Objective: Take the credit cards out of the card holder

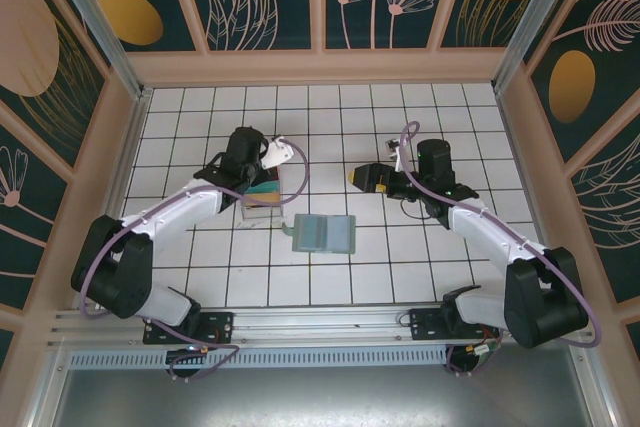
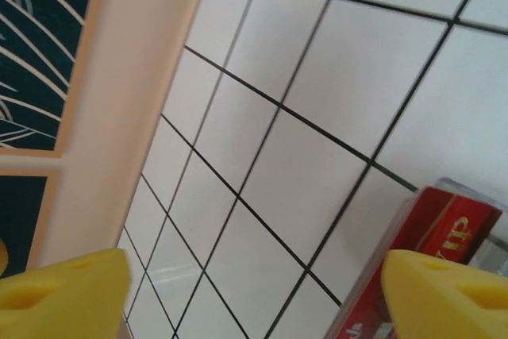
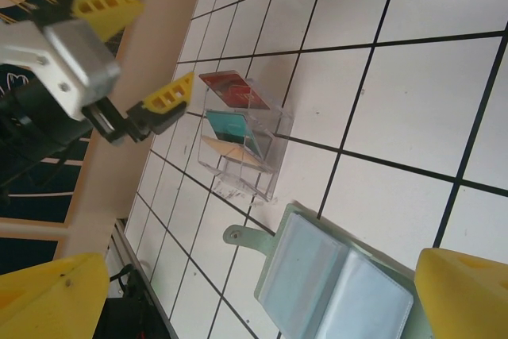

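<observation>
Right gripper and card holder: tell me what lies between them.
Nothing but bare tiled table lies between the right gripper and the open card holder, as the top view shows. The clear tray stands left of that stretch.

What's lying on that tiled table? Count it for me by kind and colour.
Red card: 1
Teal card: 1
Tan card: 1
Clear tray: 1
Open card holder: 1
Total: 5
</observation>
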`<state>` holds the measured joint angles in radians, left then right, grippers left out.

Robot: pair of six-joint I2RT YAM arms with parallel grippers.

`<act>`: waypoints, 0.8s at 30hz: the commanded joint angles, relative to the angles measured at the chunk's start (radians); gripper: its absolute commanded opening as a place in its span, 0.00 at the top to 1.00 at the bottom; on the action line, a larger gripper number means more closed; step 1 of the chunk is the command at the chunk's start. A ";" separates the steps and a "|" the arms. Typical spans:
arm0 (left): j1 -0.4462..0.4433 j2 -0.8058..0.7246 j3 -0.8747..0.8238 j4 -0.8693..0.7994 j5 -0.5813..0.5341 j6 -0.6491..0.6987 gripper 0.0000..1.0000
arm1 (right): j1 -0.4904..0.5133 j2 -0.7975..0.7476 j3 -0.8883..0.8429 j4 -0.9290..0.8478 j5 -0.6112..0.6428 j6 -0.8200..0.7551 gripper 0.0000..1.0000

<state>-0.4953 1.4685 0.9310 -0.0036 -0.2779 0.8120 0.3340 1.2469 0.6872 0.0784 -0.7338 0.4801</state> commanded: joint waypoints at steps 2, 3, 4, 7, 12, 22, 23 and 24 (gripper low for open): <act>0.008 -0.044 0.117 -0.079 0.001 -0.385 0.03 | 0.033 0.008 0.000 0.014 0.015 -0.003 0.01; 0.008 -0.043 0.149 -0.111 -0.012 -0.475 0.01 | 0.043 0.008 0.000 0.011 0.024 -0.004 0.01; 0.008 -0.041 0.175 -0.144 -0.016 -0.535 0.02 | 0.053 0.009 -0.004 0.009 0.032 -0.004 0.01; 0.008 -0.045 0.257 -0.253 -0.021 -0.711 0.02 | 0.085 0.015 -0.013 0.005 0.070 -0.005 0.01; 0.008 -0.043 0.322 -0.411 0.000 -0.974 0.10 | 0.140 0.044 -0.038 -0.006 0.136 0.003 0.09; 0.005 -0.171 0.053 -0.287 0.358 -1.447 0.44 | 0.198 0.099 -0.150 0.015 0.236 0.067 0.59; 0.003 -0.177 0.008 -0.257 0.385 -1.491 0.45 | 0.201 0.105 -0.163 0.025 0.241 0.077 0.61; -0.003 -0.182 -0.025 -0.234 0.398 -1.524 0.45 | 0.205 0.110 -0.175 0.029 0.248 0.084 0.62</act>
<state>-0.4957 1.3060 0.9787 -0.3084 -0.0143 -0.5018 0.5266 1.3388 0.5453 0.0776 -0.5327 0.5354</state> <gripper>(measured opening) 0.555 0.382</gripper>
